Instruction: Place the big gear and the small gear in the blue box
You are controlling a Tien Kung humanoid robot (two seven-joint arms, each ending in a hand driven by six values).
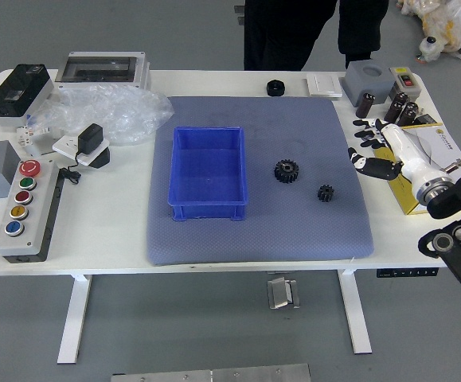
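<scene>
On the grey mat (294,231) stands the blue box (207,169), left of the middle, with nothing visible inside. The big gear (287,170), black and toothed, lies flat to the right of the box. Further right and a little nearer sits the small black gear (326,192). My right hand (361,143) is over the mat's right edge, beyond and to the right of the small gear, its fingers spread and holding nothing. The left arm does not show.
A person in dark clothes stands at the far side near a black round part (275,87). Black cylinders (398,107) and a yellow-edged box (409,195) are around my right hand. At left are a button panel (31,211) and plastic wrap (107,111).
</scene>
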